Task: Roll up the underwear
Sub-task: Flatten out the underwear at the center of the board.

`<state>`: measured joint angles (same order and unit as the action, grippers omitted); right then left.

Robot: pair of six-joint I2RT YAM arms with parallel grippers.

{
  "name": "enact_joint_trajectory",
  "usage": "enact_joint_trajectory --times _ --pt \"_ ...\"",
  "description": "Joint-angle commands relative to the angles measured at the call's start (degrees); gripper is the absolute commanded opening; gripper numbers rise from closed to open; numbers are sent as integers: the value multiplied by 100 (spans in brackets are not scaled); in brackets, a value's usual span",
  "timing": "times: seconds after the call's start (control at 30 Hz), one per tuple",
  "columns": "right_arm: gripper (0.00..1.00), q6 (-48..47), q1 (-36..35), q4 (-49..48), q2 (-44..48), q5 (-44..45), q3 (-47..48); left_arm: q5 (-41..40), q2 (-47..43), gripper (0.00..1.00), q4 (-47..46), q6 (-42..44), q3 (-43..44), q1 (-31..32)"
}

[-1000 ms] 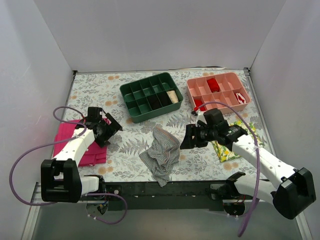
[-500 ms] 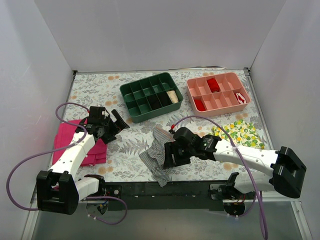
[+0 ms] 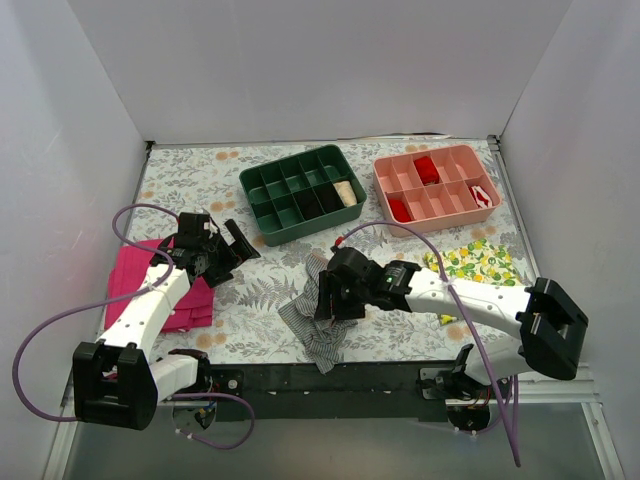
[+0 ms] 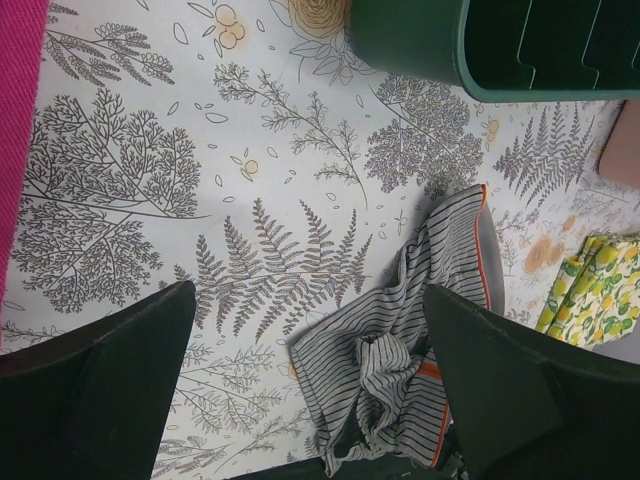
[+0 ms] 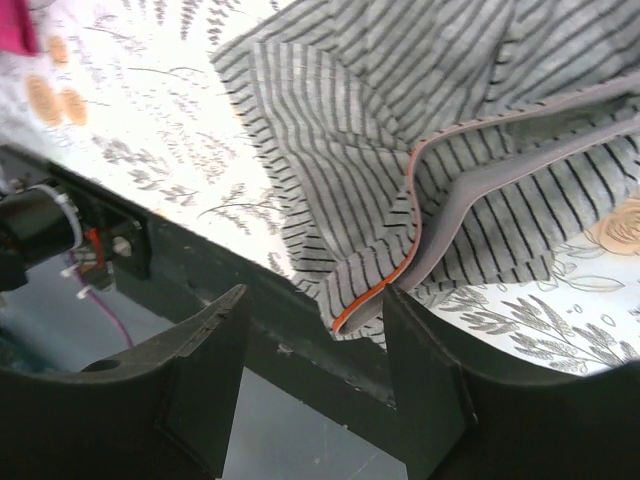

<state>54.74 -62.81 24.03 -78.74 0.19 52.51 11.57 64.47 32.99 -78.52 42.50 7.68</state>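
You are looking at a white-walled booth (image 3: 320, 70) closing in the tabletop (image 3: 200, 180) on three sides. The tabletop is wearing a pale sheet printed with grey ferns and small orange blossoms, and a black rail (image 3: 300, 378) is running along its near edge.

Toward the far edge, a green tray (image 3: 300, 231) and a pink tray (image 3: 450, 220) are sitting side by side, both divided into compartments, with a few compartments holding rolled items. A magenta cloth (image 3: 125, 270) is lying by the left edge, and a lemon-print cloth (image 3: 480, 262) is lying by the right edge.

The underwear (image 4: 400, 340) is lying crumpled at the middle of the near edge. Its stripes are bunching into folds and its orange trim is curling through the heap. One corner is reaching over the rail.

Your right gripper (image 3: 322, 303) is hanging low over the underwear. Its fingers are standing apart, released, on either side of a trimmed fold without pinching it; the wrist view is showing the rail in the gap between them.

Your left gripper (image 4: 308, 295) is hovering above bare tabletop, between the magenta cloth and the green tray. Its fingers are spread wide and gripping nothing, and it is facing the underwear from well apart.
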Motion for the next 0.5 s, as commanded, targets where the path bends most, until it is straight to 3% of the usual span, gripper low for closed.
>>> enact_joint_trajectory --times 0.0,0.2,0.47 --pt "62 256 -144 584 -142 700 374 -23 -171 98 67 118 65 23" --pt "62 256 -355 919 -62 1264 681 -15 -101 98 76 170 74 23" --pt "61 537 -417 1051 -27 1194 445 -15 -83 98 111 188 92 14"
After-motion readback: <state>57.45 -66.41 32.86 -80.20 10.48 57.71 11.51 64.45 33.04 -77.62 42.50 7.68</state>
